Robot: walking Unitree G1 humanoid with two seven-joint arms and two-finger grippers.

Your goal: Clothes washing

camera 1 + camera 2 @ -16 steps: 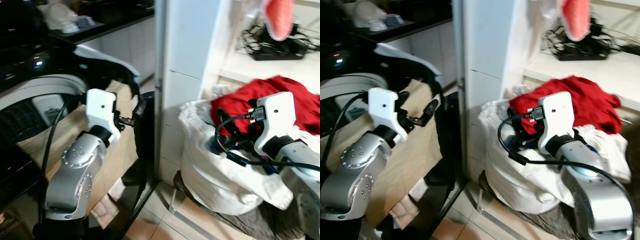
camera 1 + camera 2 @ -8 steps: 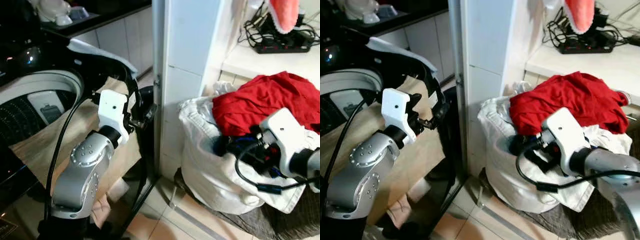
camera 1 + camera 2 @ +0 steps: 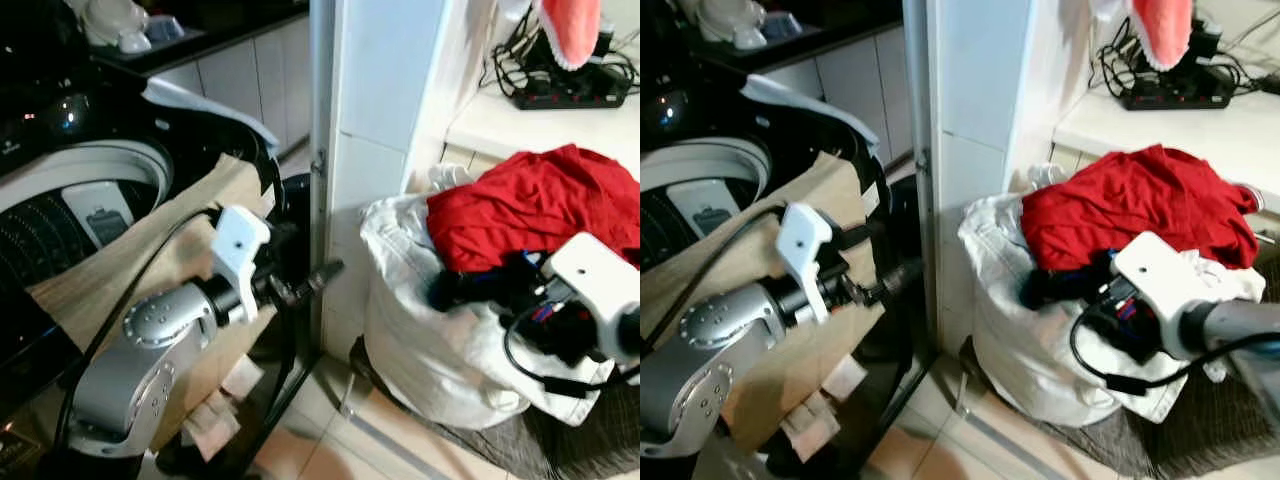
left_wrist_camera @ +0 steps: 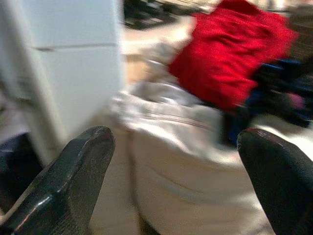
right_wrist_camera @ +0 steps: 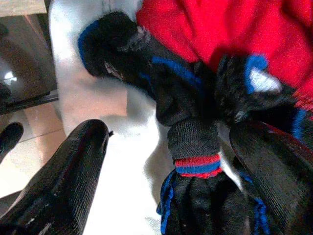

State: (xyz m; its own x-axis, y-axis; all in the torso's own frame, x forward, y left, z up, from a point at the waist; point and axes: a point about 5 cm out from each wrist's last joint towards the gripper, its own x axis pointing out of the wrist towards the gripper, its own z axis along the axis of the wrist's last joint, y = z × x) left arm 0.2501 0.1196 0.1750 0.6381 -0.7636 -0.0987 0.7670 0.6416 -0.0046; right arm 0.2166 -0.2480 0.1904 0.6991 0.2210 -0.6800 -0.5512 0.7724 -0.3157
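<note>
beside a white pillar (image 3: 375, 90), a white laundry bag (image 3: 430, 340) sits on a dark grey cushioned seat, stuffed and heaped above its rim. to the robot's left stands a washing machine (image 3: 90, 190) with its drum open and a tan cloth (image 3: 130, 270) draped over its front edge.

the right gripper (image 5: 166, 161) sits at the bag's near side, its fingers (image 5: 63, 176) spread wide around a dark garment (image 5: 190, 142) and not yet closed on it. the left gripper (image 4: 171, 161) hangs between the washer and the bag, its fingers apart and empty, pointing toward the bag.

risks, as a judgement: the dark garment looks tangled with the clothes around it, so a pull may drag several items out together or tip the soft bag. the grip may catch only a thin fold and slip. the red garment (image 3: 520, 205) piled on top could slide off onto the floor. the left arm is close to the pillar's edge and may knock it.

the dark garment is black knit fabric with blue trim and a ribbed cuff banded in red and blue (image 5: 198, 164). it looks soft, bunched and knotted, lying partly under the red garment at the bag's near edge.
</note>
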